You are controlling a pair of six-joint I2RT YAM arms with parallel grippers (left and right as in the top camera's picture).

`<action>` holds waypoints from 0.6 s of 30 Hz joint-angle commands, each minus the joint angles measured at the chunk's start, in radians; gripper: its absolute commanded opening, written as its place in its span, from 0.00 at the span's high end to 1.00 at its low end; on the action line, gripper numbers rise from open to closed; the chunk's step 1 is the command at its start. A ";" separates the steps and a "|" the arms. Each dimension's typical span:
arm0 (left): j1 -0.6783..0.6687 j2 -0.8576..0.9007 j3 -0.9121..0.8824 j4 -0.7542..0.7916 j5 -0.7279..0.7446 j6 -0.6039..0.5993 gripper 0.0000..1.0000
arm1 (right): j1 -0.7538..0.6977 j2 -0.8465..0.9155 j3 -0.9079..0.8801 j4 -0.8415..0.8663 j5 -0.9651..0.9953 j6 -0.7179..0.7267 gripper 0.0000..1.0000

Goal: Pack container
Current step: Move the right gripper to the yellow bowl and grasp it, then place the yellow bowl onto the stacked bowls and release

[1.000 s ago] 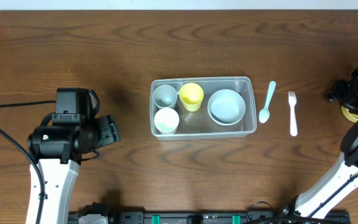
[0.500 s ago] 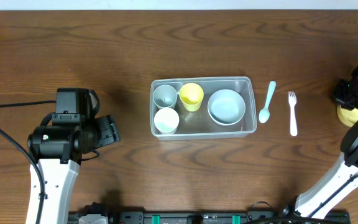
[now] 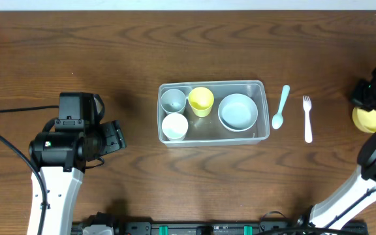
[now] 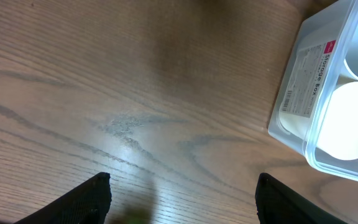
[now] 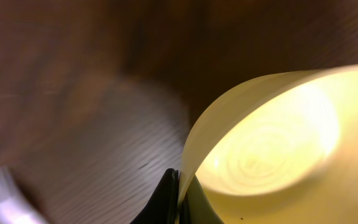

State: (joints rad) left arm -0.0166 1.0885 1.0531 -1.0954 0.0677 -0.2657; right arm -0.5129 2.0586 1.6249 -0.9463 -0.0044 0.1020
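Tub mid-table, yellow bowl pinched far off its right end.

Left gripper (image 3: 115, 136) hangs spread and empty, nearer the container (image 3: 211, 83), which sits at the centre of the table (image 3: 109, 52), long axis running left to right, with cups (image 3: 200, 100) and a pale bowl (image 3: 237, 111) inside. Beyond its right end lie a spoon (image 3: 281, 104) and fork (image 3: 307, 121). Well apart from them, the right gripper (image 5: 178, 183) is pressed onto the rim of the yellow bowl (image 3: 371, 120), so the tub lies to that claw's left. A second ago those jaws stood open; the left arm has not moved.
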 commanded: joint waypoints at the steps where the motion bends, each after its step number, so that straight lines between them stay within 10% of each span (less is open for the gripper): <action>1: 0.005 0.002 -0.002 -0.002 -0.015 -0.006 0.25 | 0.047 -0.162 -0.001 -0.004 -0.105 -0.005 0.99; 18: 0.005 0.002 -0.002 -0.003 -0.015 -0.006 0.25 | 0.806 -0.558 -0.003 -0.066 -0.043 -0.302 0.99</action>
State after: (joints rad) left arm -0.0166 1.0885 1.0531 -1.0954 0.0673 -0.2657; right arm 0.2138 1.4937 1.6222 -0.9970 -0.1143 -0.1303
